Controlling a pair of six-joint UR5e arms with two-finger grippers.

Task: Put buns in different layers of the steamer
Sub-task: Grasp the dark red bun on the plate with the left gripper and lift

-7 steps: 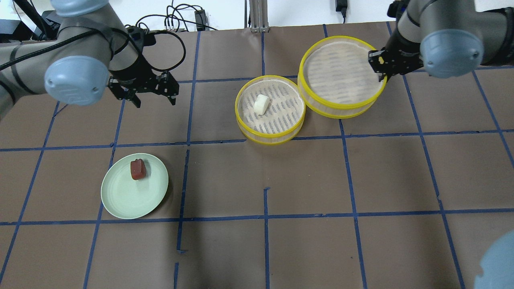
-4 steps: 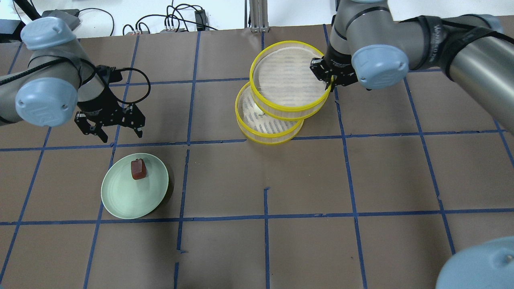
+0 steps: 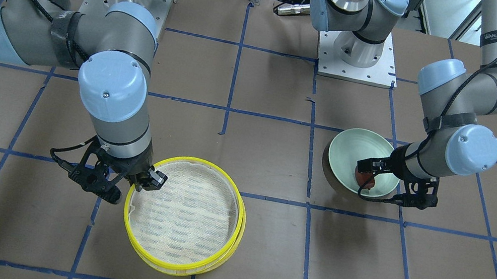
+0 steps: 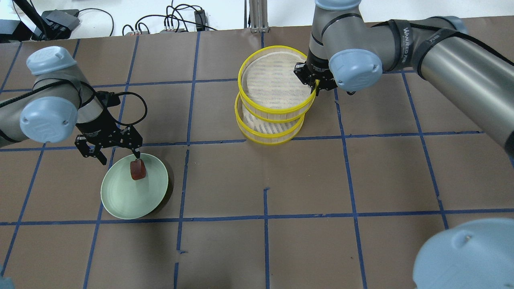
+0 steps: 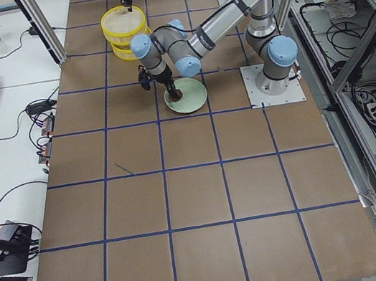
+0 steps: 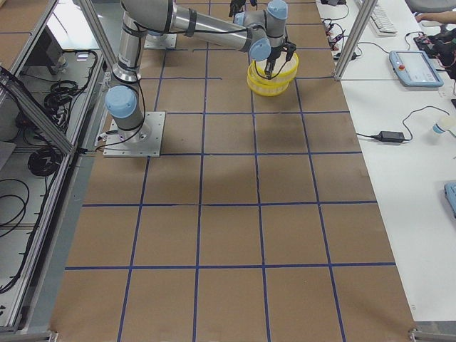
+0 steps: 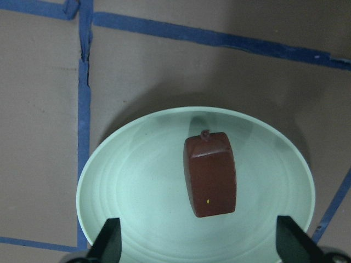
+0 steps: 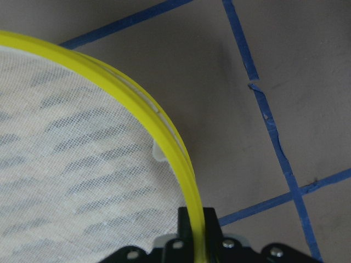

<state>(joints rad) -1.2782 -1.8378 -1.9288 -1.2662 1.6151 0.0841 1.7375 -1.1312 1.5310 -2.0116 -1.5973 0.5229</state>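
Upper tray [image 4: 275,80] over lower tray [image 4: 267,136] toward the bench's far edge, green plate [image 4: 124,196] toward its left edge.
Grips the upper tray's yellow rim in the tightly closed right gripper [image 4: 316,89]; liner bare, lower tray's inside covered. Hangs the left gripper [image 4: 120,157], fingers spread wide and empty, well above the 1 brown bun [image 4: 137,170] on the plate.
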